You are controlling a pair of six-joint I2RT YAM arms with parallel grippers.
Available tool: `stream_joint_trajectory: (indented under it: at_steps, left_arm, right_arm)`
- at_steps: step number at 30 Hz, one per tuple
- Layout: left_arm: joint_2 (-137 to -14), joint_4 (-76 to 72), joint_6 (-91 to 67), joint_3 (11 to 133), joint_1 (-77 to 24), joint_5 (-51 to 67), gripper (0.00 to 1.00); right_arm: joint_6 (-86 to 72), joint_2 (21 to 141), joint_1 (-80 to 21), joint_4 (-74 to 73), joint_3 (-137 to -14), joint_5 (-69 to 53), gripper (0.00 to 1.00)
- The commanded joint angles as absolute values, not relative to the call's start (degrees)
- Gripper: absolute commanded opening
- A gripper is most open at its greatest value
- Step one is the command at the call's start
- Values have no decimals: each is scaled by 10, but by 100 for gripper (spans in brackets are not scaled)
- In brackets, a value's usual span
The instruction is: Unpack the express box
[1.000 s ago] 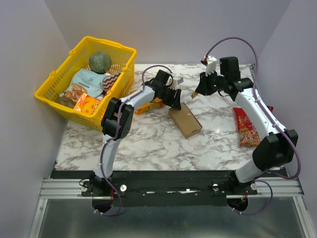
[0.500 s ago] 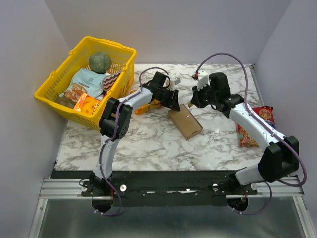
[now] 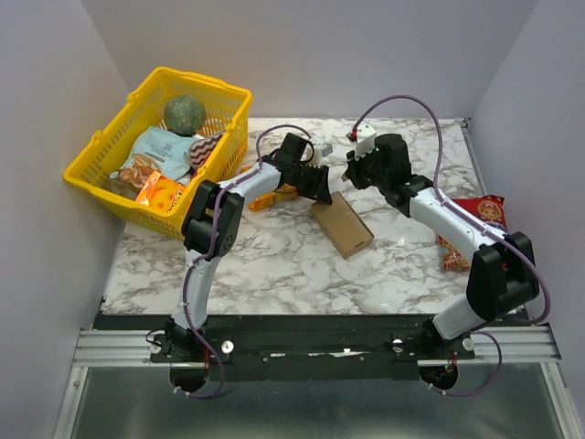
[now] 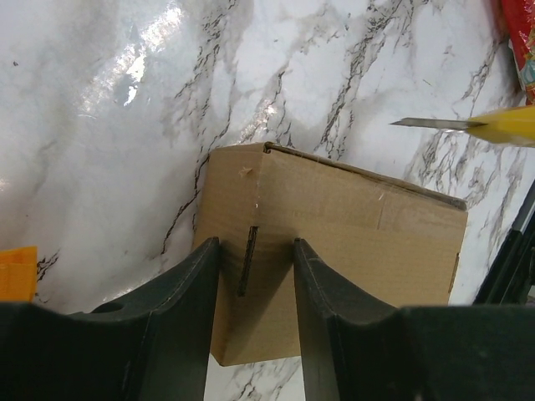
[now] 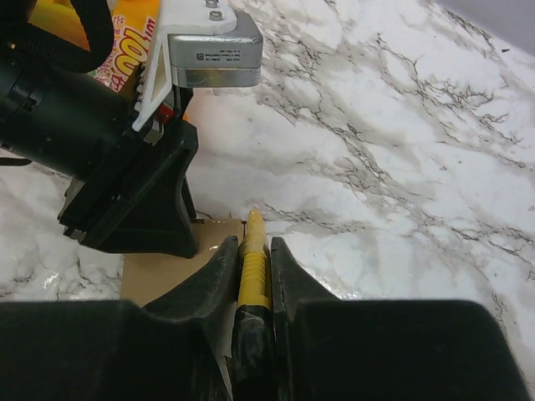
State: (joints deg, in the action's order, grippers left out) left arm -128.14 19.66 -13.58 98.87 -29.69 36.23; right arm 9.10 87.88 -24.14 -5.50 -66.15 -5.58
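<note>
The express box (image 3: 343,224) is laid mid-tabletop (image 3: 274,265), long axis 11 to 5 o'clock. Its 11 o'clock end is straddled by the jaws of the left gripper (image 4: 255,276); whether it is gripped cannot be told. A yellow utility knife (image 4: 506,125) is clenched in the right gripper (image 5: 253,251), at 1 o'clock of that end. The gap between blade and cardboard is shown only by the left wrist view.

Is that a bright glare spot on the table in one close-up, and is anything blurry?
Left wrist view: glare whitens the marble table at upper left; the cardboard box is sharp, the near fingers soft. Right wrist view: its fingers are dark and blurred, the marble crisp. Top view: even light, faint shadows, nothing blurred.
</note>
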Motion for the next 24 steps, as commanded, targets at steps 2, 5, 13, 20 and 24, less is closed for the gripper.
stream_joint_trajectory:
  at_steps: [2, 5, 13, 20, 24]
  left_arm:
    - [-1292, 242, -127, 968, -304, 339, 47]
    - [-1293, 243, -127, 968, -305, 338, 47]
    - [-1295, 243, -126, 969, -304, 338, 46]
    - [-1293, 243, -124, 966, -304, 338, 46]
    - [-1290, 242, -124, 962, -304, 338, 46]
  right_arm:
    - [115, 902, -250, -5, -650, -61, 0]
    - [119, 909, -252, -6, -652, -61, 0]
    - [141, 928, -255, -17, -658, -74, 0]
    - [149, 941, -255, -28, -663, -91, 0]
    - [148, 946, -257, -31, -667, -95, 0]
